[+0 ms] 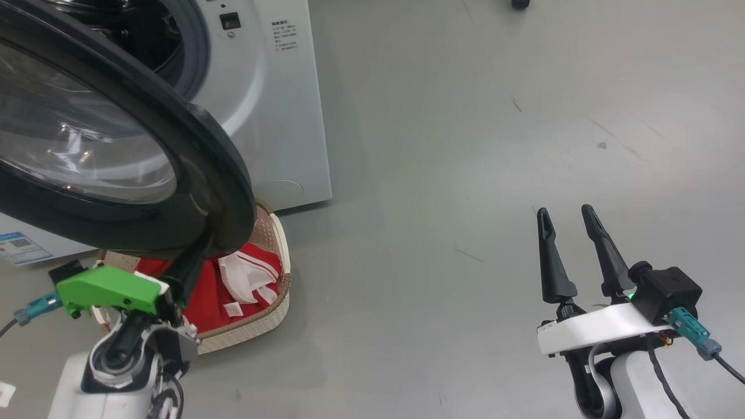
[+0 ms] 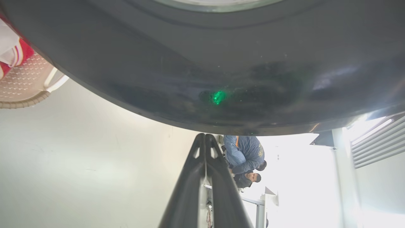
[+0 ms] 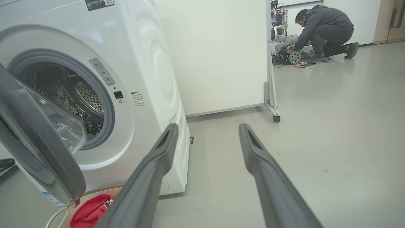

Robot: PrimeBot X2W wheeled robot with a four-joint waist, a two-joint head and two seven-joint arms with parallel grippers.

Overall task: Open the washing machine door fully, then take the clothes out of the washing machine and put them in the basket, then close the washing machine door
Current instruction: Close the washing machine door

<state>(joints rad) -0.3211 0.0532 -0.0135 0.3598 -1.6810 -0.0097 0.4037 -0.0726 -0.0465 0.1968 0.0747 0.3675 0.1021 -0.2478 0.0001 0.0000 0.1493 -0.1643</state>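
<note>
**Q:** What does the left gripper (image 2: 205, 136) show?
**A:** Its two long dark fingers are pressed together with nothing between them. The tips stand at the lower free edge of the large round washing machine door with the wide glossy black rim (image 1: 224, 174). Contact looks likely but cannot be confirmed.

**Q:** Which way does the door lie from it?
**A:** Directly over and ahead of the fingertips. The door stands swung out from the big white front-loading washing machine (image 1: 279, 116), its plane nearly edge-on in the right wrist view. The perforated steel drum (image 3: 85, 95) looks empty as far as it shows. Opening it wider is therefore judged the step in hand, a swing away from the machine's round opening.

**Q:** Which arm is nearer?
**A:** The left, by far. The right gripper (image 1: 564, 209), fingers spread and holding nothing, hangs well apart over bare grey floor (image 1: 465, 174).

**Q:** Edges and room?
**A:** The small cream-white perforated basket with the brown woven-look rim (image 1: 286, 285) sits just below the door's lower rim, near the machine's front. It holds the bright red clothes with white stripes (image 1: 209, 302). The rim appears to pass above it. The left forearm (image 1: 87, 384), low beside the basket, has less margin.
</note>
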